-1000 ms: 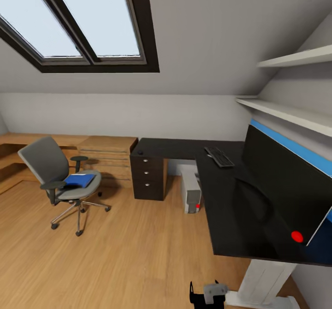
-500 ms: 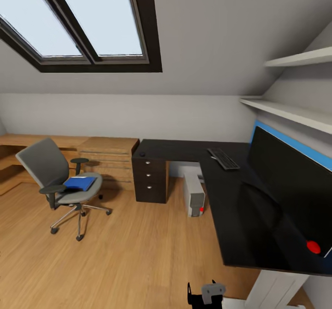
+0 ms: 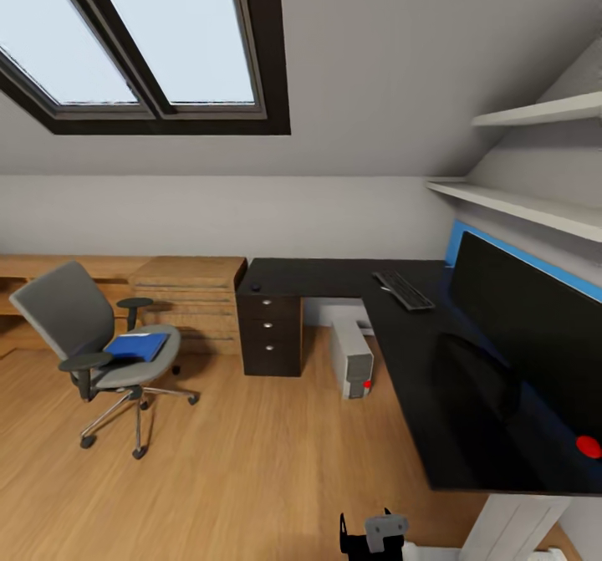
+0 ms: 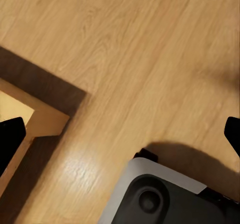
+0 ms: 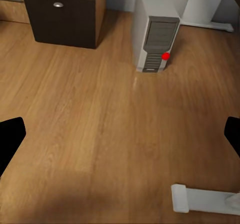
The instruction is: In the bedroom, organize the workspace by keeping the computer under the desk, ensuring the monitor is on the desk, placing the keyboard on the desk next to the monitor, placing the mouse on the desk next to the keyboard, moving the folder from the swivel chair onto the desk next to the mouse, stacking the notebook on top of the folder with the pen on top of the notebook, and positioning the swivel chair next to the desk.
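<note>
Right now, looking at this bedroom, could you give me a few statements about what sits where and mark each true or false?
1. The folder lies on the swivel chair seat. True.
2. The keyboard is on the floor. False: it lies on the desk.
3. The computer stands on the floor under the desk. True.
4. The swivel chair is tucked against the desk. False: it stands apart, out on the floor.
5. The monitor stands on the desk. True.

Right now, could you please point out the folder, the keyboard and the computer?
folder (image 3: 136, 346), head view, middle of its blue cover.
keyboard (image 3: 403, 290), head view, middle of the keys.
computer (image 5: 156, 43), right wrist view, grey front panel.
</note>
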